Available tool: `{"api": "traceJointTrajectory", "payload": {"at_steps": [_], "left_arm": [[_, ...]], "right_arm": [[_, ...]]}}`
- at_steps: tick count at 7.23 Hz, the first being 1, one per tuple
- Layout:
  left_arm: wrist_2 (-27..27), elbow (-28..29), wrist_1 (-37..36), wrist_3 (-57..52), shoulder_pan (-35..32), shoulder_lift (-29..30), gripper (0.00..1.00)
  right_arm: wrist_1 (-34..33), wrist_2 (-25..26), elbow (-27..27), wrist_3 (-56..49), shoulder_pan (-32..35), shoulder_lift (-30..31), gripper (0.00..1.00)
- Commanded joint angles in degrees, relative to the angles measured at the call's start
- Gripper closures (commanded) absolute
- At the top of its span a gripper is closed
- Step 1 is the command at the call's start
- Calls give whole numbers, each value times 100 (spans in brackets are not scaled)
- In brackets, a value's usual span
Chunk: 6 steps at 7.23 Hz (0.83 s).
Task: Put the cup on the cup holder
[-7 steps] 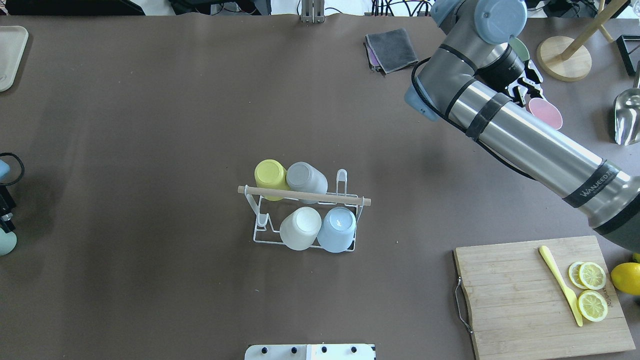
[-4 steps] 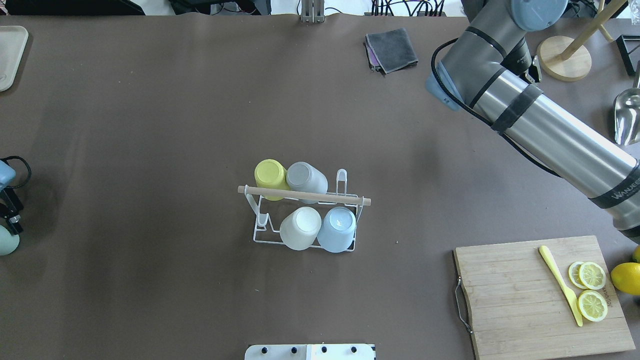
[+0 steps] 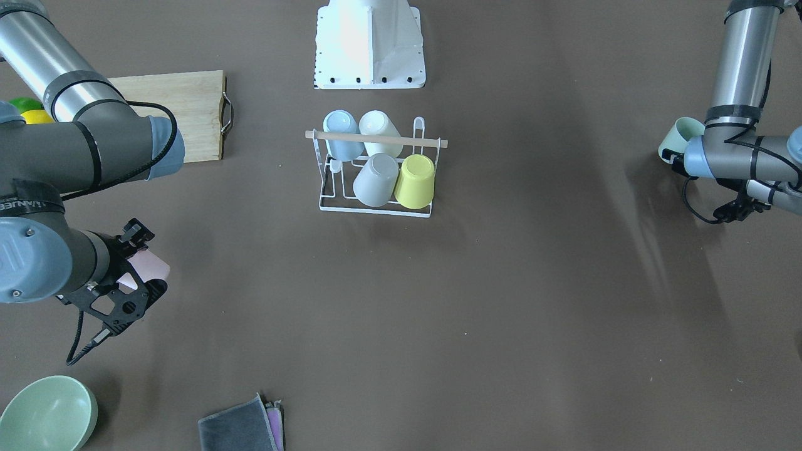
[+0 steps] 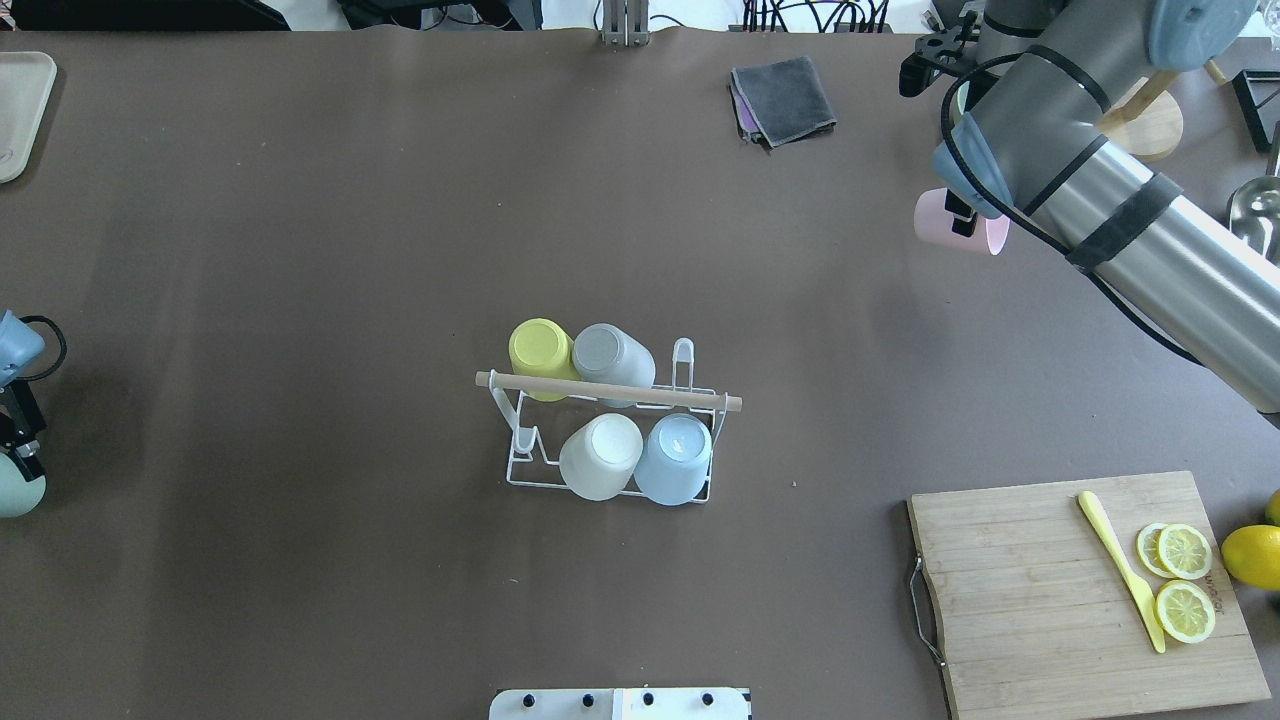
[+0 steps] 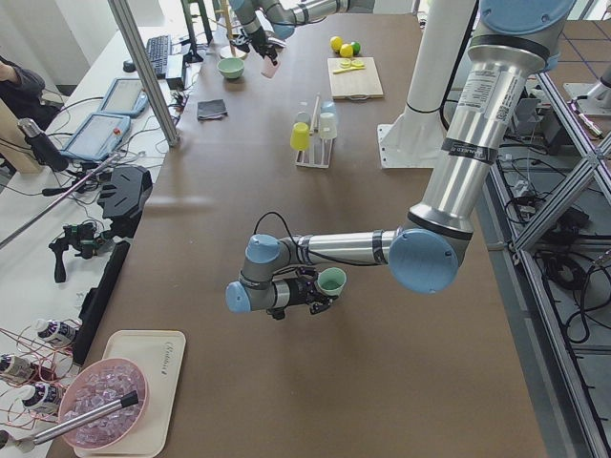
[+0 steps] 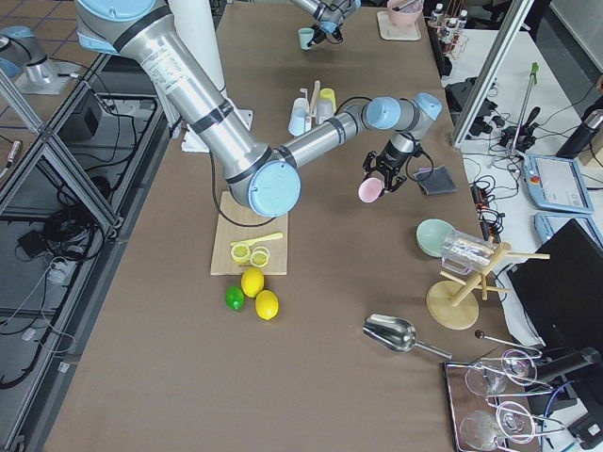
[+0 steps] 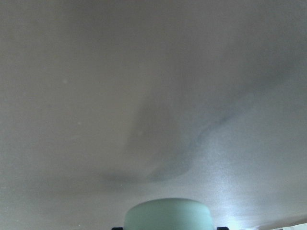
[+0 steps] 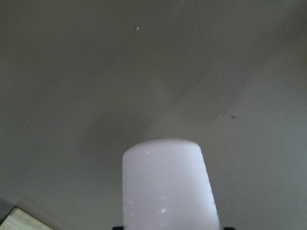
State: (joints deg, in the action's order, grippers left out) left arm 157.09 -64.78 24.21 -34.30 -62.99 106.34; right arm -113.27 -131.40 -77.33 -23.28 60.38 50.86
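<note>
The cup holder (image 4: 608,391) stood near the middle of the brown table (image 4: 300,250), its wooden rod (image 3: 376,139) running across the top. Four cups sat mouth-down on its pegs: a yellow cup (image 4: 540,347) and a grey cup (image 4: 610,355) in the row farther from the robot, and a white cup (image 4: 600,455) and a pale blue cup (image 4: 675,458) in the nearer row. Two bare pegs showed, one at each end of the rack.

Over at the far right of the table, the right gripper (image 3: 139,263) had its fingers clamped on a pink cup (image 4: 940,222), held on its side above the tabletop and well apart from the holder. A folded grey cloth (image 4: 785,98) lay nearby.

At the table's left edge, the left gripper (image 5: 323,289) had its fingers closed around a mint-green cup (image 5: 331,281), carried clear of the surface, also well away from the holder. A wooden cutting board (image 4: 1020,590) with lemon slices (image 4: 1185,580) and a yellow knife (image 4: 1120,570) sat in the near right corner.
</note>
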Motion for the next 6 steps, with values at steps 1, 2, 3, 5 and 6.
{"api": "traceJointTrajectory", "payload": {"at_steps": [1, 2, 3, 5, 6], "left_arm": [[-30, -218, -267, -226, -12, -34, 100], [5, -245, -294, -226, -169, 27, 100], [5, -246, -277, -217, -509, 97, 100], [-152, -255, -224, -209, -968, 89, 100], [-518, -237, -224, -148, -1292, 89, 100]], "right_arm": [[1469, -770, -10, 408, 211, 529, 39], [2371, -886, 16, 830, 211, 591, 38], [3076, -1027, -1, 1408, 220, 592, 38], [4623, -1377, 42, 2026, 133, 680, 38], [5561, -1423, 42, 2456, -16, 680, 34]]}}
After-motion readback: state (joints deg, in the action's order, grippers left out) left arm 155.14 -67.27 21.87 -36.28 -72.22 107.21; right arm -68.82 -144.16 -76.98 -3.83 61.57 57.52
